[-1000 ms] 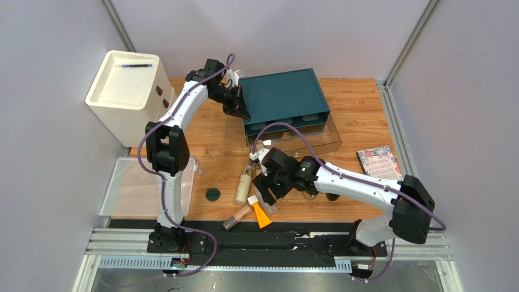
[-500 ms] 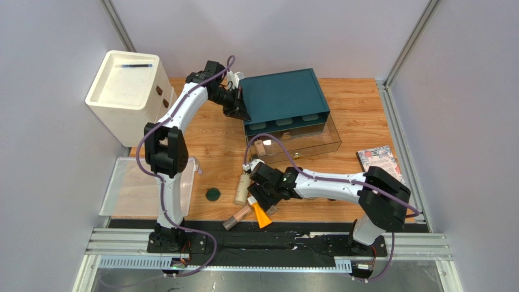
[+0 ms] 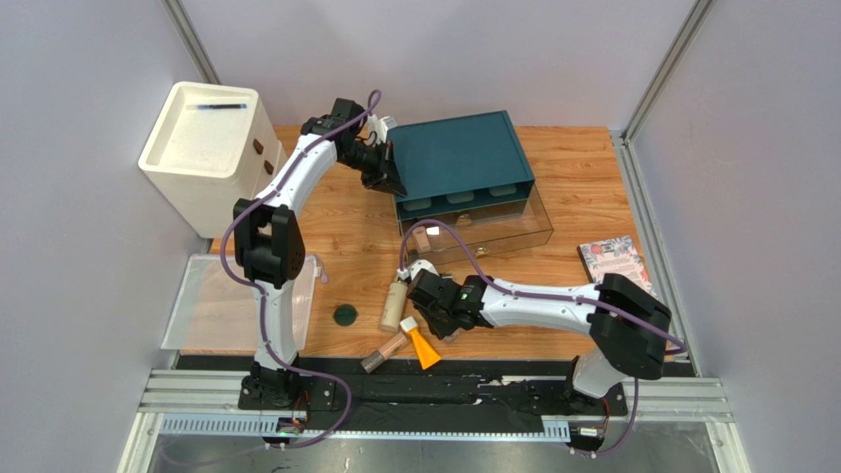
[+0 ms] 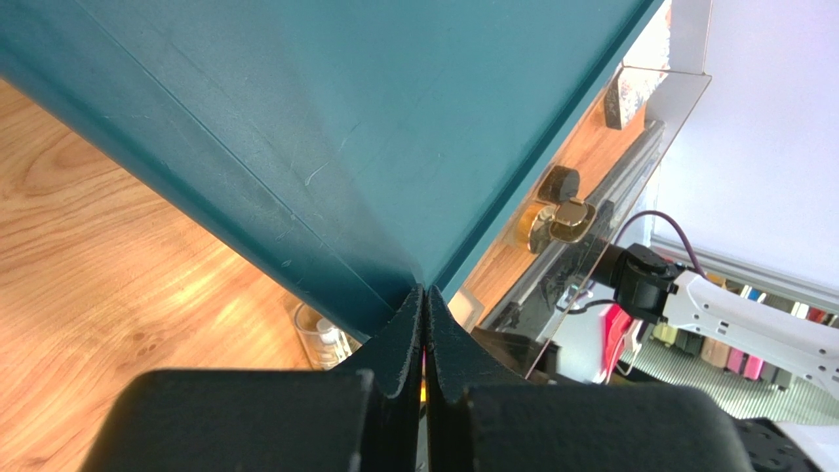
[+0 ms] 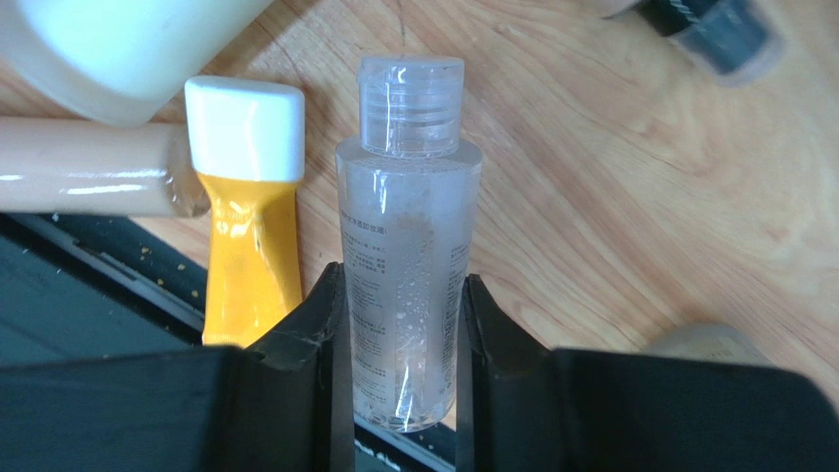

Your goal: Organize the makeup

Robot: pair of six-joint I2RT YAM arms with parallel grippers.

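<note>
We see the left gripper (image 3: 387,183) reach toward twelve o'clock on the table (image 3: 573,168), its tip at a corner of the teal box (image 3: 459,153), the white drawer cabinet (image 3: 202,148) off at ten o'clock. Near six o'clock the right gripper (image 3: 434,325) hangs low, the cream bottle (image 3: 394,307) lying just at its nine o'clock, the orange tube (image 3: 424,352) at its six, a dark-green disc (image 3: 344,315) farther toward nine.

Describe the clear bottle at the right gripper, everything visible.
The clear bottle is a slim transparent plastic cylinder with a ribbed clear cap, faint printed text and droplets inside. It is just being lifted off the wooden table, cap pointing away from the right gripper, whose fingers press both sides. An orange tube lies beside it.
</note>
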